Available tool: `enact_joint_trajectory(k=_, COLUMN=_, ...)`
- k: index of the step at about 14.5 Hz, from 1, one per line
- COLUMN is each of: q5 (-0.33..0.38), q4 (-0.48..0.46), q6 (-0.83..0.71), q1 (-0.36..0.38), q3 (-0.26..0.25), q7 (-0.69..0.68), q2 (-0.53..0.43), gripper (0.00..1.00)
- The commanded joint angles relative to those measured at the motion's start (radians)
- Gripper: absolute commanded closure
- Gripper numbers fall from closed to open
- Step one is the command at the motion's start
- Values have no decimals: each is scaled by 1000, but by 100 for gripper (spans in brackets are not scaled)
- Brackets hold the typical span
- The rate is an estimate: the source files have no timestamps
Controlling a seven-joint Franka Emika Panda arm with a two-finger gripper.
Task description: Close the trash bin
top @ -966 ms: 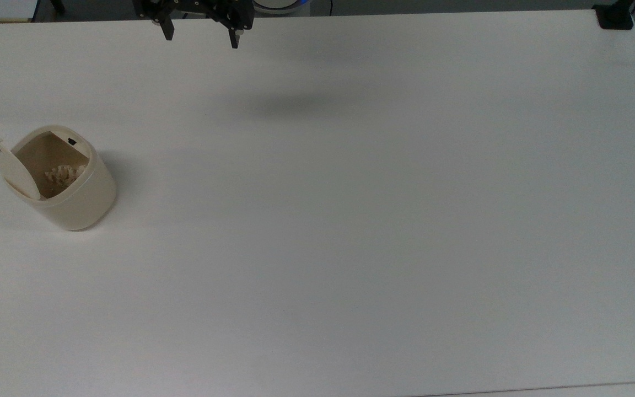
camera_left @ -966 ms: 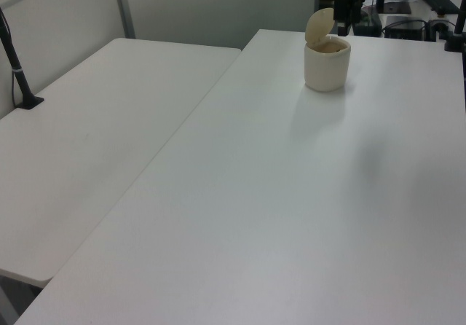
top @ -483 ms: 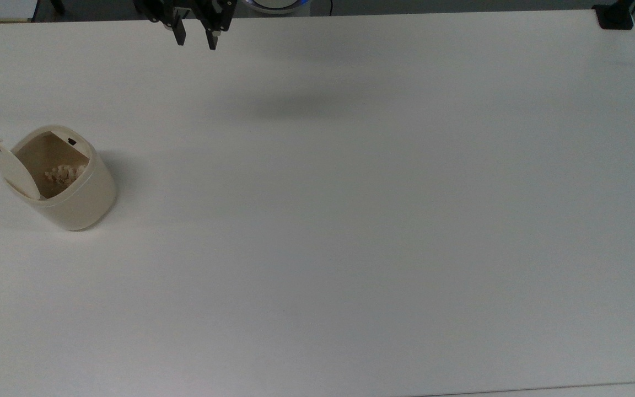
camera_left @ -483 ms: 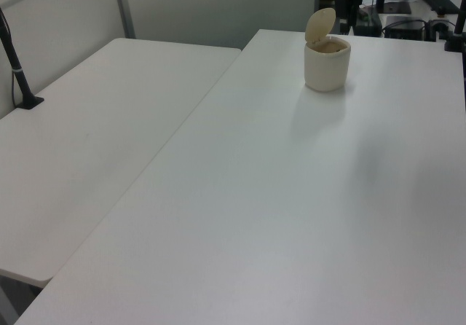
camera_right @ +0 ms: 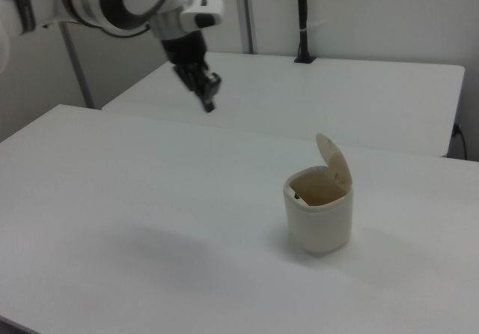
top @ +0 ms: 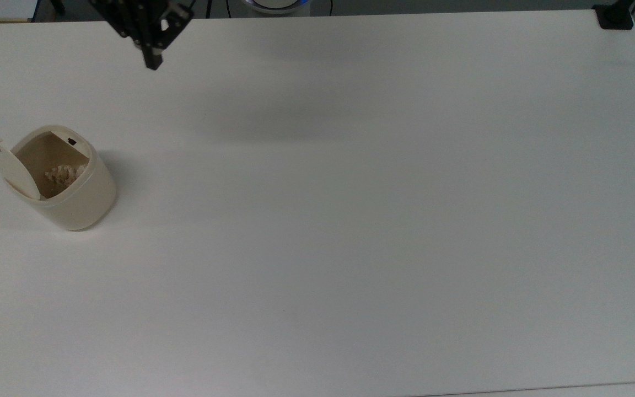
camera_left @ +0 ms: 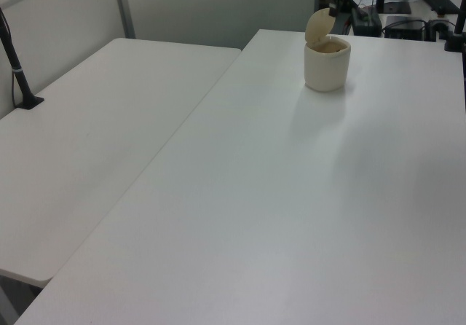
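Standing upright, trash bin (top: 66, 182) lid (top: 6, 162) raised

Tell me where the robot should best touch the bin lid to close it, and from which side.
Probably the lid's free upper edge, coming from the top view's left, behind it. The lid stands nearly upright on its hinge at the bin's left rim, so a push toward the opening should fold it down. No grip seems needed.

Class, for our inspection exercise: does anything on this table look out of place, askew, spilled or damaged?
Nothing looks spilled or damaged. The trash bin stands upright on the white table with its lid tipped up and something pale and crumpled inside. The gripper is well away from it.
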Motion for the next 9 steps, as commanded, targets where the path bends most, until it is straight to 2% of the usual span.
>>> enact_joint_trajectory(k=1, q5=-38, q4=4, q6=204, q1=-60, q3=-51, q7=196, q2=33, gripper=98)
enact_joint_trajectory(k=5, q5=-39, q4=5, q6=362, q1=-106, q3=-102, q7=252, q2=50, gripper=98)
enact_joint_trajectory(k=9, q5=-50, q4=73, q6=425, q1=-163, q3=-104, q7=250, q2=145, gripper=98)
